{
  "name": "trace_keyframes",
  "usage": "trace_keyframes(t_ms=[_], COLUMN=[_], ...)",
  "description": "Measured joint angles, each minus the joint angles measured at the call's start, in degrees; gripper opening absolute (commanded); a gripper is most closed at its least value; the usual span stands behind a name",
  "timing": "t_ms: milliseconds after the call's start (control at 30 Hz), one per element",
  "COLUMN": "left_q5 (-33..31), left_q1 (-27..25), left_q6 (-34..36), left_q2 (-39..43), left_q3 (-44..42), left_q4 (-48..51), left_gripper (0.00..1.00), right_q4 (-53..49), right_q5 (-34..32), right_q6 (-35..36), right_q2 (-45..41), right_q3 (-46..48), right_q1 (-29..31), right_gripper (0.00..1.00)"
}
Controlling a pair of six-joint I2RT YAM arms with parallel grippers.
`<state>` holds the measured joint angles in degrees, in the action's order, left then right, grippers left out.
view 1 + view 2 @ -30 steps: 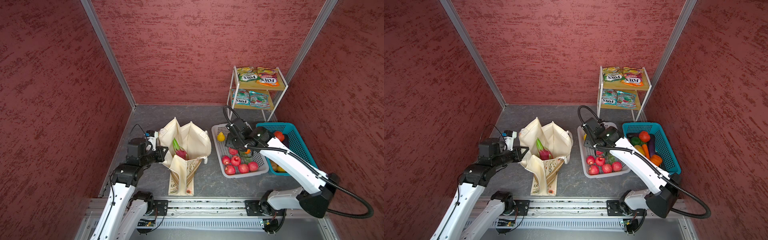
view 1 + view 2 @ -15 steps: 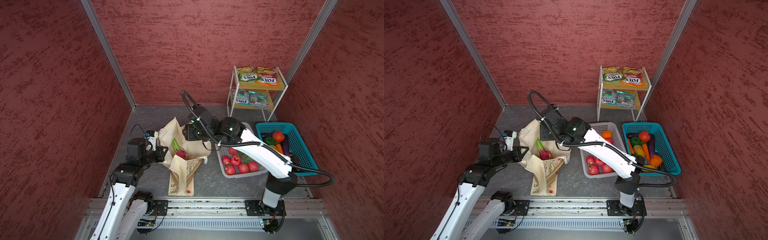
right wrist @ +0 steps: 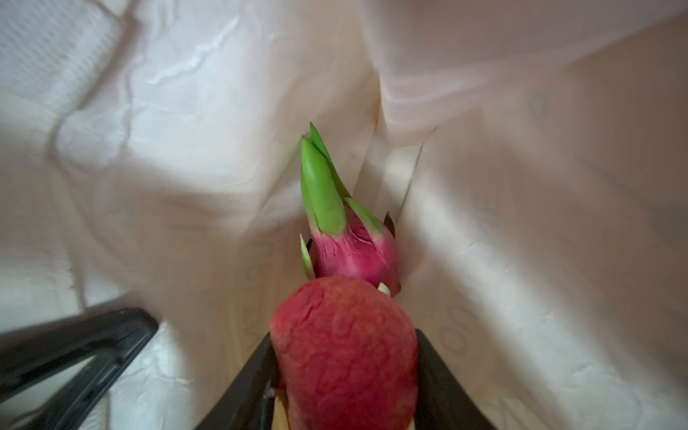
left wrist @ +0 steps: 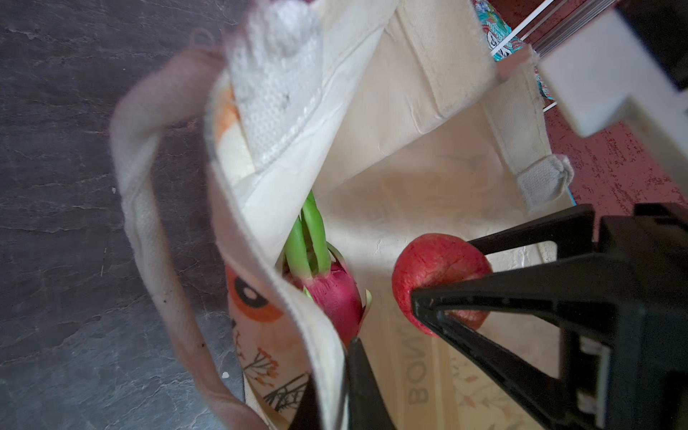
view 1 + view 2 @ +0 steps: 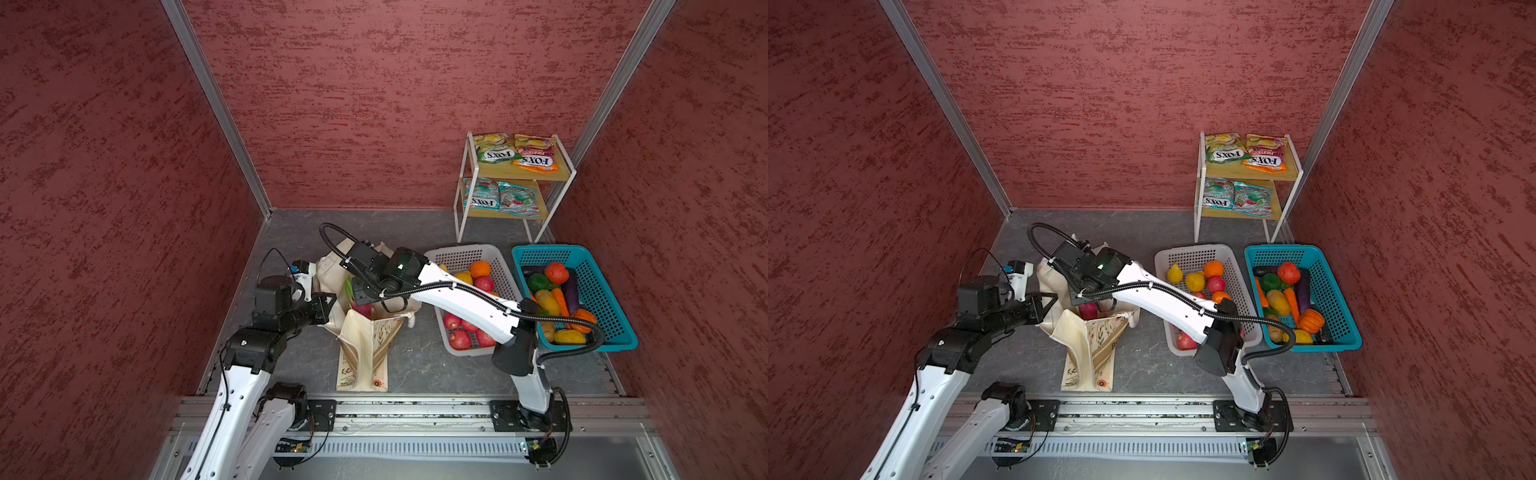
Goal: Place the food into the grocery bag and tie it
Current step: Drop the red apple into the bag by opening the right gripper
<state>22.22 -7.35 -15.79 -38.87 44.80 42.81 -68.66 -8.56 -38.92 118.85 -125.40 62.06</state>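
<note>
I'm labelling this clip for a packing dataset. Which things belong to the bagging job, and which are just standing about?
Part of the job: grocery bag, its rim pinched by the left gripper; dragon fruit inside it; red apple in the right gripper; loose fruit; vegetables; FOX'S packets.
Just standing about: grey basket, teal basket, shelf rack.

red apple (image 3: 344, 353) above dragon fruit (image 3: 352, 247)
</note>
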Motion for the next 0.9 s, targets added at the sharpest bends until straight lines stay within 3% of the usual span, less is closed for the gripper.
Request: trace_keyframes(t_ms=[100, 267, 300, 333, 533, 733, 900], left_q5=[0.0, 0.0, 0.0, 0.0, 0.0, 0.0, 0.0], left_q1=[0.0, 0.0, 0.0, 0.0, 0.0, 0.0, 0.0], left_q6=[0.0, 0.0, 0.0, 0.0, 0.0, 0.0, 0.0], left_q2=[0.0, 0.0, 0.0, 0.0, 0.0, 0.0, 0.0], left_q3=[0.0, 0.0, 0.0, 0.0, 0.0, 0.0, 0.0], left_q4=[0.0, 0.0, 0.0, 0.0, 0.0, 0.0, 0.0], left_gripper=[0.11, 0.11, 0.11, 0.11, 0.11, 0.11, 0.11], right_q4=[0.3, 0.3, 0.3, 0.2, -1.7, -8.3, -10.9], right_q5=[0.6, 0.7, 0.6, 0.6, -2.4, -10.6, -20.4], right_q6=[0.5, 1.4, 1.5, 1.9, 2.4, 3.2, 2.0], right_q2=[0.9, 2.6, 2.8, 2.8, 2.9, 2.5, -6.6], right_q3=[1.0, 1.5, 1.5, 1.5, -0.2, -15.6, -17.1], right_q1=[0.0, 0.0, 0.0, 0.0, 0.0, 0.0, -0.8], right_gripper=[0.55, 0.70, 0.79, 0.98, 0.99, 0.99, 0.99])
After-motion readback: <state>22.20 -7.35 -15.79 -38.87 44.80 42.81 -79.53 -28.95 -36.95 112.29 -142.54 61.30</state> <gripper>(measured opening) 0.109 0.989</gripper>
